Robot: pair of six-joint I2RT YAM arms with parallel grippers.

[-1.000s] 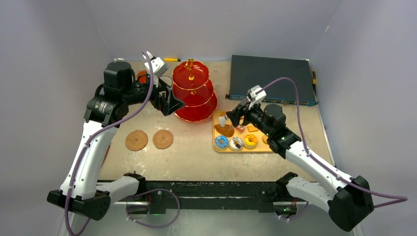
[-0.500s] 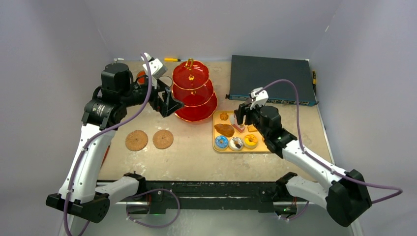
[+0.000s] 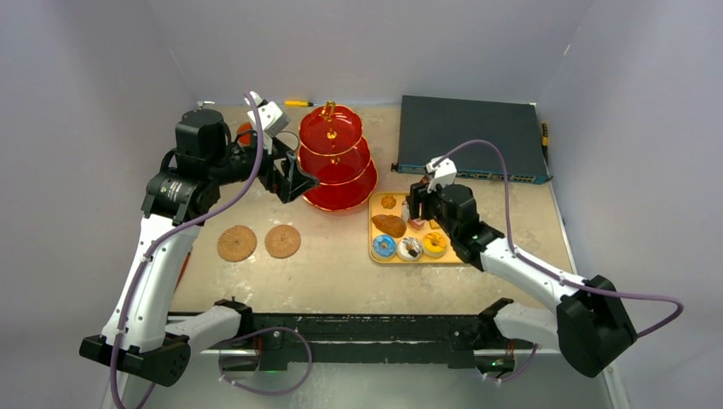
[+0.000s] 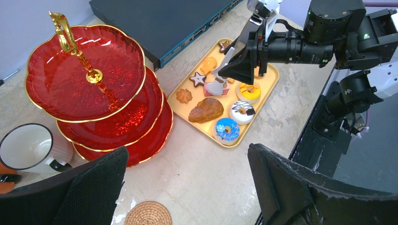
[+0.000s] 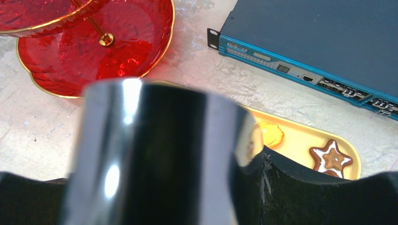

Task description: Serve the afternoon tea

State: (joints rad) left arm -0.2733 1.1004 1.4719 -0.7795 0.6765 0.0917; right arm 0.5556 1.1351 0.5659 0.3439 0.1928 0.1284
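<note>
Over the last second the right hand [image 3: 415, 207] slides from the left side of the flat yellow tray [image 5: 293, 138] toward its middle, elbow tucking in, while the left arm barely stirs. That right hand hangs low over the pastries, closing on a shiny silver metal piece [image 5: 155, 154] that fills its wrist view; what the piece is, I cannot tell.

Beneath it on the tray lie a brown croissant-like pastry [image 4: 206, 109], a blue-iced doughnut [image 4: 227, 129], a white chocolate-topped doughnut [image 4: 242, 111], an orange-iced doughnut [image 4: 249, 90] and an iced star cookie [image 5: 332, 159].

Left of the tray stands the red three-tier stand [image 3: 337, 158], upright, gold handle [image 4: 63, 30] on top, tiers bare. At its left edge hovers the left hand [image 3: 297, 181], fingers spread wide and holding nothing.

Tucked beside the stand is a white mug [image 4: 28, 147], with an orange mug [image 3: 245, 133] mostly hidden behind the left arm.

Two round woven coasters [image 3: 237, 244] lie on the bench [image 3: 341, 264] nearer the arm bases. Along the far edge lies a dark blue flat electronics box [image 3: 469, 136].
</note>
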